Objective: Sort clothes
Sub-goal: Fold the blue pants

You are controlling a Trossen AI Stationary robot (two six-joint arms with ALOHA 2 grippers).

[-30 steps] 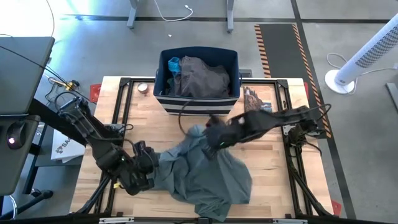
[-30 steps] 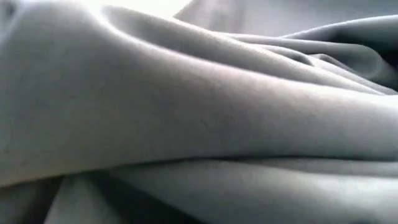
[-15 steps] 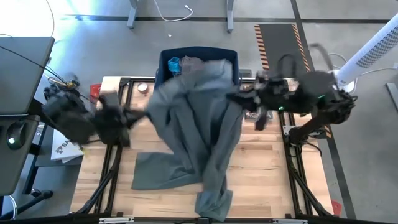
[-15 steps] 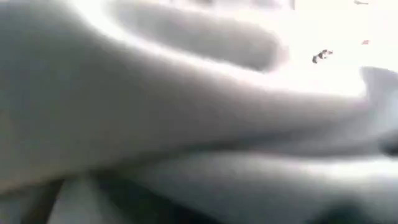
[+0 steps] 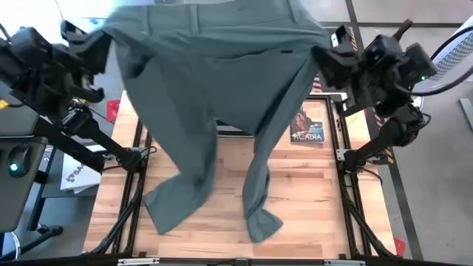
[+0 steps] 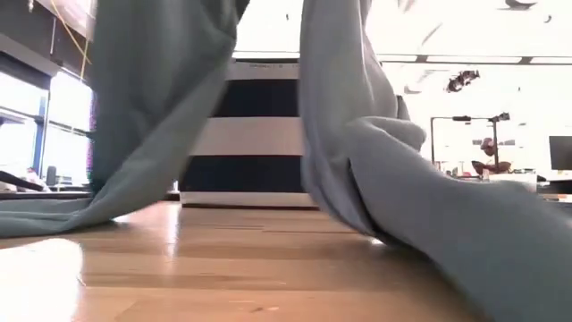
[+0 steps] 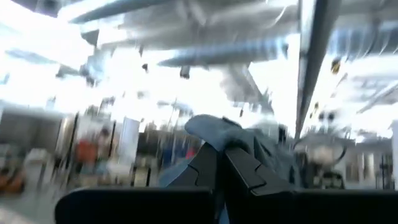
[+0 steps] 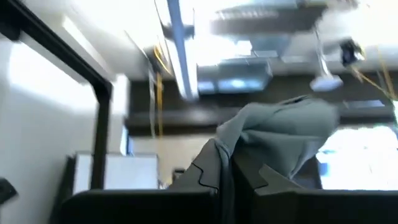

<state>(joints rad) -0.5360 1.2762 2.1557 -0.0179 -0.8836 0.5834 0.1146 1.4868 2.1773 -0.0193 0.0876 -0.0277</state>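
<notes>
Grey-green cloth was pinched in both sets of fingers: the left gripper [image 7: 219, 163] was clamped tight on a bunched corner of the trousers' waistband, and the right gripper [image 8: 231, 163] was closed the same way on the opposite corner, each wrist pointing up toward the ceiling. Between them the grey-green trousers [image 5: 214, 81] hung spread wide, the waist stretched high above the far edge of the tabletop [image 5: 310, 192] and covering the striped bin [image 6: 250, 134] from overhead. To do this lift well, the two arms would probably need to keep the waistband taut and level, since slack on one side could let a corner slip out of such a narrow pinch; the judgement was that raising or carrying the garment evenly, without jerking, would let the legs clear the wood before it was laid on its pile or in the bin. Both legs dropped toward the near edge, the left one ending in a broad fold near the near-left corner and the right one trailing to a crumpled cuff near the middle of the near edge, both hems lying on the wood. The fabric looked thin, smooth and limp, a muted grey-green with soft creases, likely to swing and drag. A small printed card [image 5: 307, 127] lay toward the right edge, clear of the cloth.
</notes>
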